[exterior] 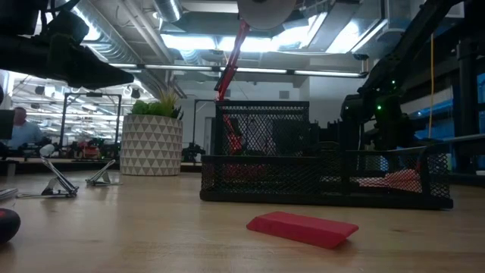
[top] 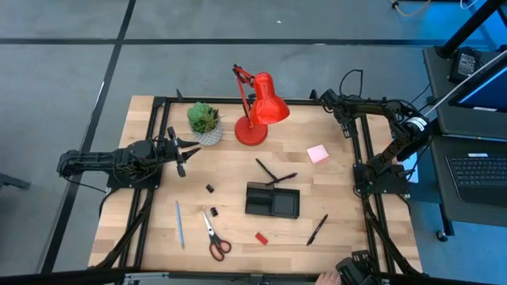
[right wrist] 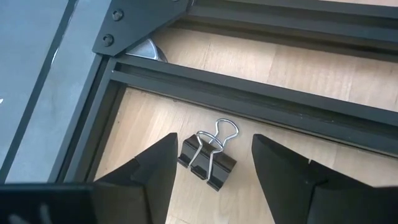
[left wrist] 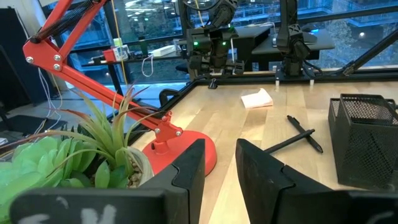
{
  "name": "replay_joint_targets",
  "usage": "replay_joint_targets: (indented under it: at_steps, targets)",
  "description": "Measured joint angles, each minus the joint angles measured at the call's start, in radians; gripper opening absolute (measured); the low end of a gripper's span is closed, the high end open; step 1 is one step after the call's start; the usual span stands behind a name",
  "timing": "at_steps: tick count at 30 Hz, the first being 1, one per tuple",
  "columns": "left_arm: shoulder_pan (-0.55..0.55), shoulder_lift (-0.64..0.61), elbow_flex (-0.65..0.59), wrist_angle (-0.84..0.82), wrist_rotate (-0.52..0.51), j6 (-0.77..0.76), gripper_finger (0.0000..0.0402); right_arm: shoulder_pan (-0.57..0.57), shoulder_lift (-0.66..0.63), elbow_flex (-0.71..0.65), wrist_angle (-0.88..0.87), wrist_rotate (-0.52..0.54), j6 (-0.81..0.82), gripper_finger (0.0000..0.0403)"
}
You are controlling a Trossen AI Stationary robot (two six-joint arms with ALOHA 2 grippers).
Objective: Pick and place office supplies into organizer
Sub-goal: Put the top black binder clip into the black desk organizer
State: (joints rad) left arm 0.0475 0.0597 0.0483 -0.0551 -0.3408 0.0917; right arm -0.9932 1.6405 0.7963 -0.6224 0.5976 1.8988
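High view: showed the left gripper [top: 181,155] at the table's left side, just beside the potted plant [top: 204,119], fingers parted and holding nothing. Showed the right gripper [top: 323,97] at the far right corner, over the black frame [top: 366,142], fingers too small there to judge. Placed the organizer [top: 272,200] near the table's middle, with two black pens [top: 274,174] crossed just beyond it, a third black pen [top: 318,229] to its right, the pink sticky-note pad [top: 318,153] farther back, the red block [top: 261,237] in front, two small black clips [top: 211,188] to its left, then the scissors [top: 214,237] and blue pen [top: 179,224] nearer the left. Set the red lamp [top: 257,111] at the back.

Low view: put the red block [exterior: 301,228] flat on the wood in front of the mesh organizer [exterior: 326,174]; plant pot [exterior: 151,144] behind, left.

Left wrist view: confirmed the left fingers [left wrist: 186,177] apart, empty, facing the lamp base [left wrist: 193,149], crossed pens [left wrist: 301,134] and sticky-note pad [left wrist: 257,98].

Right wrist view: caught the right fingers [right wrist: 158,165] spread wide on either side of a binder clip [right wrist: 208,158] lying on the wood, not touching it.
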Motion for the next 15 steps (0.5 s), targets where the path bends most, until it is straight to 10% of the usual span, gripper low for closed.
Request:
replay_joint_targets:
  at_steps: [15]
  targets:
    - [0.000, 0.000, 0.000, 0.000, 0.000, 0.000, 0.0086, 0.000, 0.000, 0.000, 0.006, 0.003, 0.034, 0.0208]
